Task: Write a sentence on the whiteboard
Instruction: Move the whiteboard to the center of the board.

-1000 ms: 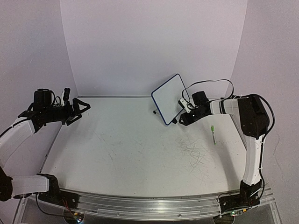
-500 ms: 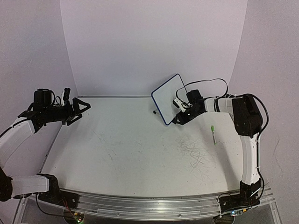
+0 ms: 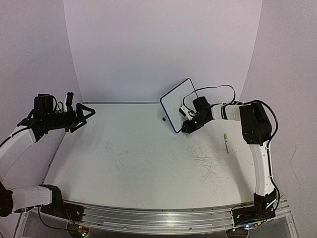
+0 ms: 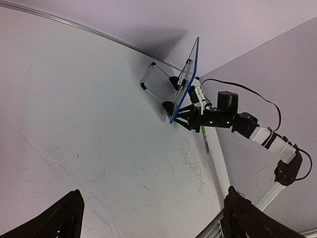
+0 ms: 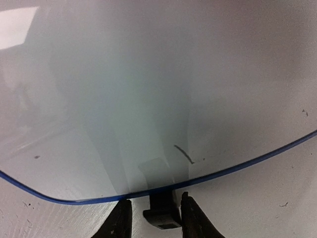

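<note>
The board (image 3: 177, 103) stands tilted on the bench (image 3: 138, 163). The right hand (image 5: 152, 207), half spread and not clenched, straddles the foot (image 5: 161, 216) at the board's lower edge. The left hand (image 3: 85, 118) hangs released, well left of the board.

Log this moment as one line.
Whiteboard: propped up, nearly blank | Right fingers: straddling its foot | Left fingers: open, far from board | Marker: lying on table

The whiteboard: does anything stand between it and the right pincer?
Nothing visible does. The right pincer is at the lower edge of the whiteboard, with one black foot of the board between its fingers. The green marker lies on the table to the side, not between them.
</note>
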{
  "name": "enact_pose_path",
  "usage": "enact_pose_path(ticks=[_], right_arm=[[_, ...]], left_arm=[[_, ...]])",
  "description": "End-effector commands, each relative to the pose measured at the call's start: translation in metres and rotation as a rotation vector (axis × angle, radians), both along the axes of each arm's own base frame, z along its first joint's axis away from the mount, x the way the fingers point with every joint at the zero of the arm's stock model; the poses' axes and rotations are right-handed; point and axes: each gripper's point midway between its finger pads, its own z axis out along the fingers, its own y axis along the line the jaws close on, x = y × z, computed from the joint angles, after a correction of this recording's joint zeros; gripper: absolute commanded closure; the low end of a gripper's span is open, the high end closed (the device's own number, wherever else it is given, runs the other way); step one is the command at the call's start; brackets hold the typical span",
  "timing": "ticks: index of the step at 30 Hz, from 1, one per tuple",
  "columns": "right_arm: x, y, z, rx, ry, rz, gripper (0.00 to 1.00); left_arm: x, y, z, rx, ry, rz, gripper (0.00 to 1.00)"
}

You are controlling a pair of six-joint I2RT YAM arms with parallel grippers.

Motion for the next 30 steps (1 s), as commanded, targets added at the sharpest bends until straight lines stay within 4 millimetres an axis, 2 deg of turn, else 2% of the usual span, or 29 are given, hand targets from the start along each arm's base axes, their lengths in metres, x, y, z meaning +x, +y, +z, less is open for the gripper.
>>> enact_pose_path(ticks=[1,10,14,24,27,30], right_arm=[[0.002,0.010,-0.006,0.015,0.022,-0.019,0.71],[-0.013,0.019,-0.004,-0.011,0.008,-0.083,0.92],[-0.031,0.023,-0.002,0.006,0.004,-0.170,0.95],[-0.116,0.051,-0.016,0.003,0.019,-0.348,1.00],[-0.149,0.072,-0.019,0.023,0.032,-0.386,1.00],[-0.176,0.096,-0.010,0.033,-0.008,-0.391,1.00]], left_arm=[[-0.002,-0.004,0.021,-0.010,-0.076,-0.025,0.01],[0.002,-0.002,0.013,-0.001,-0.057,-0.014,0.01],[0.005,-0.001,0.008,0.007,-0.045,-0.008,0.01],[0.013,0.002,-0.018,0.023,0.011,0.029,0.01],[0.014,0.000,-0.029,0.009,0.032,0.037,0.01],[0.014,-0.005,-0.036,-0.002,0.043,0.037,0.01]])
